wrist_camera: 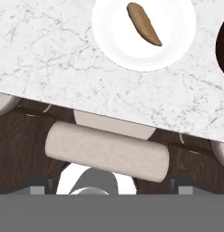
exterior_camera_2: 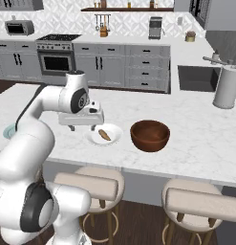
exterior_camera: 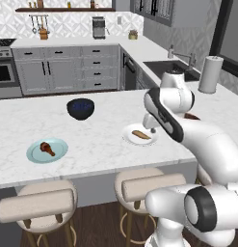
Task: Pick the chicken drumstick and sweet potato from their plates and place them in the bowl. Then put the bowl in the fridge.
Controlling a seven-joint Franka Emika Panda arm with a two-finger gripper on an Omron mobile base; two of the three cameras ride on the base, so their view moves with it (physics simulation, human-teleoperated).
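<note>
The sweet potato (exterior_camera_2: 104, 134) lies on the white plate (exterior_camera_2: 114, 130) near the counter's front edge; it also shows as sweet potato (wrist_camera: 143, 24) on the plate (wrist_camera: 177, 41) in the hand view. The reddish-brown bowl (exterior_camera_2: 150, 135) stands empty just right of that plate. The chicken drumstick (exterior_camera: 46, 148) rests on the pale blue plate (exterior_camera: 60, 153) at the left. My gripper (exterior_camera_2: 86, 126) hangs open above the counter's front edge, beside the white plate, with nothing between its fingers. The fridge is out of view.
A dark blue bowl (exterior_camera: 81, 108) stands mid-counter behind the plates. Padded stools (wrist_camera: 106, 151) stand under the counter's front edge. A paper towel roll (exterior_camera_2: 226, 87) and a sink (exterior_camera_2: 196, 78) are at the far right.
</note>
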